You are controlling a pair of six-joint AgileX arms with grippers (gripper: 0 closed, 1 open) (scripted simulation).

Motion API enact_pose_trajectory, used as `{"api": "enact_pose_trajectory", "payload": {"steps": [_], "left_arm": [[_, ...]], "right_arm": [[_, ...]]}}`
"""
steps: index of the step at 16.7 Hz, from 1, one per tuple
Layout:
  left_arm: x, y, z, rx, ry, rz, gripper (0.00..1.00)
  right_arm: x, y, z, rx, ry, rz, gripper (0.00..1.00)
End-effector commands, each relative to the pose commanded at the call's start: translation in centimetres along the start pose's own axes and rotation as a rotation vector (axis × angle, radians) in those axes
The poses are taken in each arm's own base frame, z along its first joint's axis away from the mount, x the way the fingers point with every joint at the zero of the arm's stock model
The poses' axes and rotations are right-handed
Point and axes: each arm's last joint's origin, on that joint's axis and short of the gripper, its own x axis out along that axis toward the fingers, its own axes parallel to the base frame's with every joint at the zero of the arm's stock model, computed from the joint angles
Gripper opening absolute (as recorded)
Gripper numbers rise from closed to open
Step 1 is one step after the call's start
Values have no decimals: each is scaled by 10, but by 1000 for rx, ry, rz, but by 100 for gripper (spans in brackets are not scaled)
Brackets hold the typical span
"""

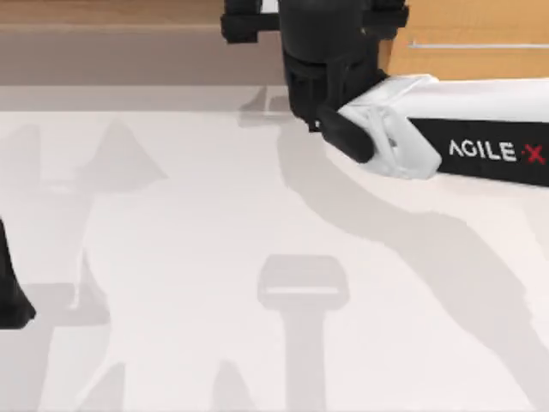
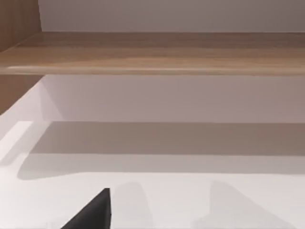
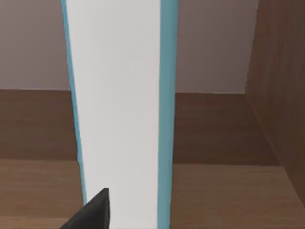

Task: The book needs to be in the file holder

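Up close now: white book [image 3: 116,114] with teal-blue edges standing upright right at the right gripper [image 3: 95,210], plain greyish wall behind and wooden floor beneath. Reaching across the far edge of the counter [image 1: 214,257], right arm. Parked at the near left, left gripper [image 1: 13,300]. Cannot tell whether either gripper is clamped.

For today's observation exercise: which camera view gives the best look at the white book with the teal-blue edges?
The right wrist view: the white book with teal-blue edges stands upright and close, in front of a plain greyish wall. In the top view, the right arm's gripper is at the table's far edge and covers the book. The left wrist view faces the white table and a wooden ledge.
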Motion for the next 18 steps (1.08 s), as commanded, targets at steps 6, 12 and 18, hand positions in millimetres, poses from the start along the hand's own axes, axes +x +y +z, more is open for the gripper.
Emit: {"api": "enact_pose_trajectory", "payload": {"steps": [6, 12, 18], "left_arm": [[0, 0, 0, 0, 0, 0, 100], [0, 0, 0, 0, 0, 0, 100], [0, 0, 0, 0, 0, 0, 100]], "right_arm": [[35, 45, -16, -6, -82, -27, 100], [38, 44, -17, -7, -84, -33, 100], [55, 46, -15, -7, -86, -28, 100]]}}
